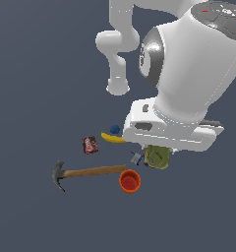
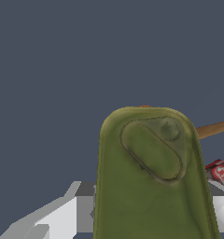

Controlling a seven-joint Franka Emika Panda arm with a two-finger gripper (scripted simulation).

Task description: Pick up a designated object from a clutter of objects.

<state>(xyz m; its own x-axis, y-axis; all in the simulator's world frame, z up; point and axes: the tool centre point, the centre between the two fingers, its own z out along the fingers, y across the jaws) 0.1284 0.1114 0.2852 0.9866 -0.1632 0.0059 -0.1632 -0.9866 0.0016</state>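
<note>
Your gripper (image 2: 146,212) sits closed around the olive-green tin (image 2: 151,177), fingers (image 2: 76,210) at either side, just beside the orange cup (image 1: 130,180) and hammer (image 1: 88,172)

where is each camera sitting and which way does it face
Exterior view: off the arm, above, looking steeply down past the white arm onto the hammer, banana, blue ball, orange cup, red-patterned box and green tin.
Wrist view: on the wrist, close against the green tin, a white finger on either side of it.
Shared: the tin, the hammer handle and the red box.
</note>
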